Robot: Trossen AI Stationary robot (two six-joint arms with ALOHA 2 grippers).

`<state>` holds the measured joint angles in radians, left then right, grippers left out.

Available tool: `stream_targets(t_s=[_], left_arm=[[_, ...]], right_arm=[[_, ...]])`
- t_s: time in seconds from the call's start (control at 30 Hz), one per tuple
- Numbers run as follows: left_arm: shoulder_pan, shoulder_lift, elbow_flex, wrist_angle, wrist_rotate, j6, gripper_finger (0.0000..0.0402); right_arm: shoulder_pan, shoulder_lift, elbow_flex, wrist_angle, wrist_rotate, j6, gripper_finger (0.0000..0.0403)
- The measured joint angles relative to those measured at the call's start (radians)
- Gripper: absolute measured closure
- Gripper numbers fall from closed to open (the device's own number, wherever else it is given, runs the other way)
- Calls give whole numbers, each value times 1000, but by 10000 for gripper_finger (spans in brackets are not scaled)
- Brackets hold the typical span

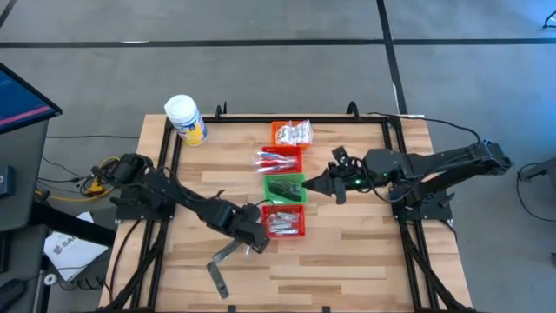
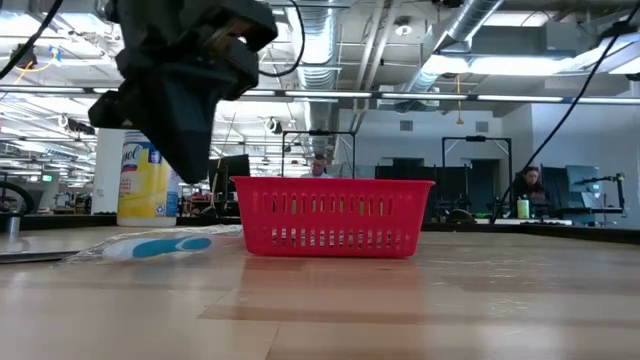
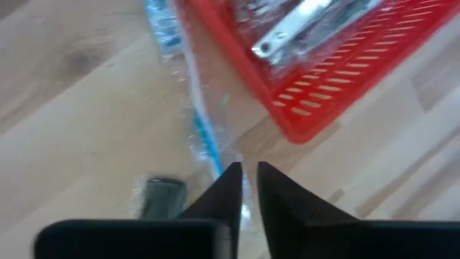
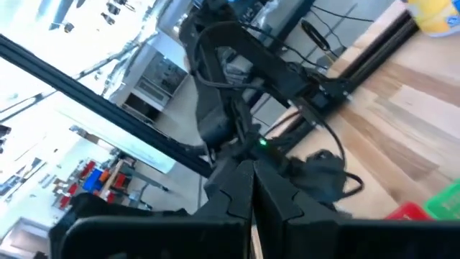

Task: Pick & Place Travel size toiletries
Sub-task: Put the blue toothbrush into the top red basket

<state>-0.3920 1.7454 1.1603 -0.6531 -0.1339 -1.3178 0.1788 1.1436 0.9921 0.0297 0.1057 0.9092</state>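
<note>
Left gripper (image 3: 248,183) low over the surface (image 1: 347,252) beside the red basket (image 1: 285,221), jaws slightly apart above a wrapped blue toothbrush (image 3: 205,137) (lying flat, not lifted). Right gripper (image 1: 311,185) raised beside the green basket (image 1: 285,188), jaws together, empty.
</note>
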Motion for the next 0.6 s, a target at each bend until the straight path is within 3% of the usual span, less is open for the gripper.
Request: stream_targets(t_s=[0.33,0.6], left_arm=[[0,1,1,6,-27,5,237],[-5,99,1,12,20,35,208]], right_arm=[[2,8,0,24,0,-3,403],[2,8,0,19,0,-7,403]])
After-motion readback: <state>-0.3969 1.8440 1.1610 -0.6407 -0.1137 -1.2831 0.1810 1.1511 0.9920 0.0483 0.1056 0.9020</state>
